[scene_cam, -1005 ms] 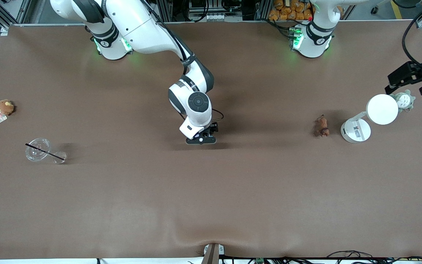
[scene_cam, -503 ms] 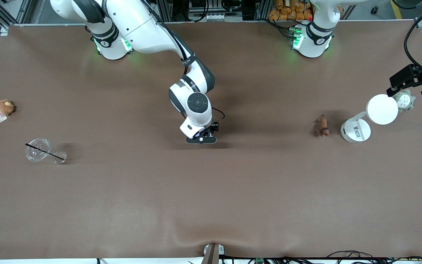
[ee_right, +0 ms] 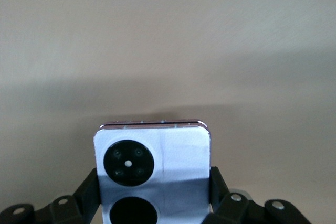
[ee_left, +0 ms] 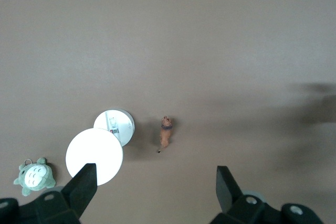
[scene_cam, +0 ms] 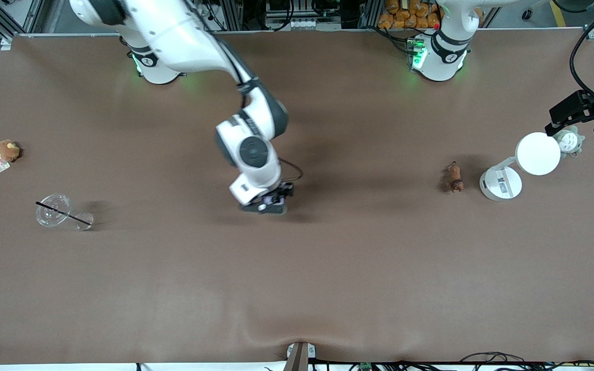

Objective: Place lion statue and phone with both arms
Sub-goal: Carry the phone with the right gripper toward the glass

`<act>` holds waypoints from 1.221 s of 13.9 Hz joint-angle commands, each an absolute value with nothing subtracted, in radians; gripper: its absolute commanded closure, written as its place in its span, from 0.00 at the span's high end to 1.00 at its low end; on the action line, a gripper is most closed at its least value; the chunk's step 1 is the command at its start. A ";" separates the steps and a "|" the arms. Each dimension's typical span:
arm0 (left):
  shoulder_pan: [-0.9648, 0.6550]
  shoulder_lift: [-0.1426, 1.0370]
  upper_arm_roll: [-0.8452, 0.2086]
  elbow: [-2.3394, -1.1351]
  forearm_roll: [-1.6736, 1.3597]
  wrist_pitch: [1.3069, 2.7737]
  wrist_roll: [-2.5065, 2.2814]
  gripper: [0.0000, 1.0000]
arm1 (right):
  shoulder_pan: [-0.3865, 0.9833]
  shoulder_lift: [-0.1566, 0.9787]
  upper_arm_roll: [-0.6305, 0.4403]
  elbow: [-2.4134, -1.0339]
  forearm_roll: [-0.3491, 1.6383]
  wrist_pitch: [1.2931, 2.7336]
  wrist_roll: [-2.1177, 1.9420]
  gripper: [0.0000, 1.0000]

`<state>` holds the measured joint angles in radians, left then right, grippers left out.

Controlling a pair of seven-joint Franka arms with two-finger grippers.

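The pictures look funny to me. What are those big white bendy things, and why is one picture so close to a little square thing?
The white bendy things are two robot arms bolted to a brown table. The big picture comes from a camera high above. The two small pictures come from cameras on the arms' wrists.

The right gripper is over the middle of the table, squeezing the phone. That is the square thing, seen close up by the right wrist camera.

The left gripper hangs open, high over its end of the table. Below it stand the lion statue, a white lamp beside it and a grey-white plush toy.

At the right arm's end lie a clear cup and a brown plush.
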<state>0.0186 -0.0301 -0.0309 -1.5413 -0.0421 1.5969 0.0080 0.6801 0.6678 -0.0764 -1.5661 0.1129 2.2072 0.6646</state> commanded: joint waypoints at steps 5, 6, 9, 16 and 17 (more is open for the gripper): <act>0.029 -0.014 -0.031 -1.516 -0.084 1.574 0.031 1.00 | 0.239 0.607 -0.058 -1.605 0.117 2.095 0.188 0.04; 0.028 -0.014 -0.031 -1.517 -0.084 1.574 0.025 1.00 | 0.166 0.633 -0.058 -1.603 0.114 2.097 0.116 0.05; 0.023 -0.008 -0.032 -1.519 -0.072 1.572 0.015 1.00 | 0.042 0.709 -0.058 -1.603 0.114 2.143 -0.040 0.05; 0.025 -0.008 -0.034 -1.522 -0.064 1.563 0.021 1.00 | -0.026 0.755 -0.058 -1.614 0.114 2.163 -0.129 0.33; 0.025 -0.008 -0.034 -1.522 -0.064 1.563 0.020 1.00 | -0.026 0.755 -0.058 -1.615 0.114 2.163 -0.129 0.87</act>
<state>0.0198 -0.0164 -0.0302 -1.5414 -0.0645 1.5827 0.0081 -0.0016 0.7574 -0.0781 -1.6088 0.1121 2.1613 -0.1090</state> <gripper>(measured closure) 0.000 0.159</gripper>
